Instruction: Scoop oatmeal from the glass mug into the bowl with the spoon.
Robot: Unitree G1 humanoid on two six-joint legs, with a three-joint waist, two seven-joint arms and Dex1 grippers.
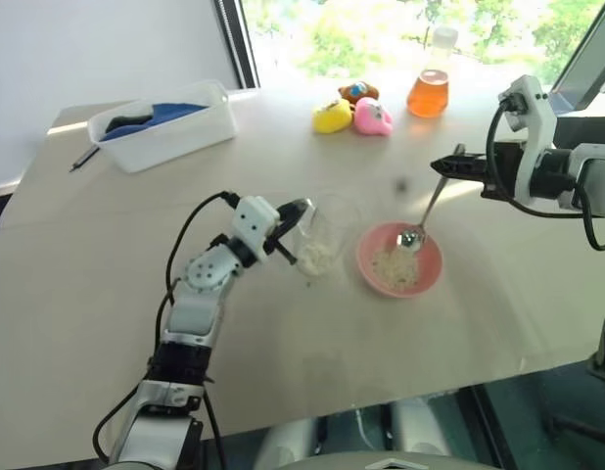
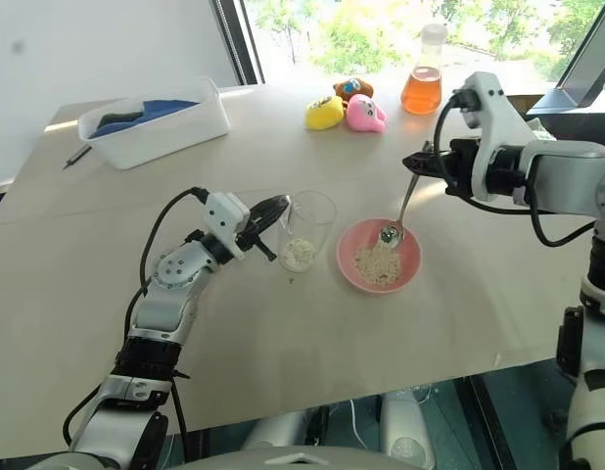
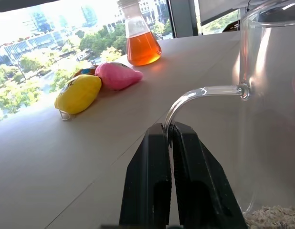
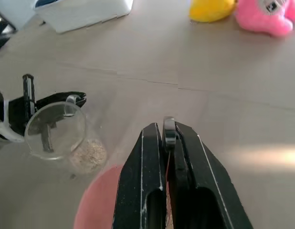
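Nearest to you, the left gripper [image 2: 273, 208] is fully closed on the curved handle of the glass mug [image 2: 307, 230]; in the left wrist view you see both black fingers [image 3: 150, 181] pinching that clear handle. You will find the mug standing on the wooden table [image 2: 283, 343], tilted slightly, with a small heap of oatmeal [image 2: 299, 253] lying in its base.

Just beside the mug, toward your right arm, sits the pink bowl [image 2: 379, 257]. It holds a loose layer of pale flakes.

Your right gripper [image 2: 420, 162] is clamped tight on the upper end of the spoon [image 2: 400, 211]. The slim handle slopes downward from the fingers, and the round spoon head sits over the far part of the bowl, above or on the flakes; you cannot tell whether it touches them.

Further back on the table you see a white plastic tub [image 2: 151, 122] containing blue and dark items, a dark pen [image 2: 77, 155] beside it, a yellow toy [image 2: 324, 113], a pink toy [image 2: 366, 116], and a conical flask of orange liquid [image 2: 423, 86] near the window.
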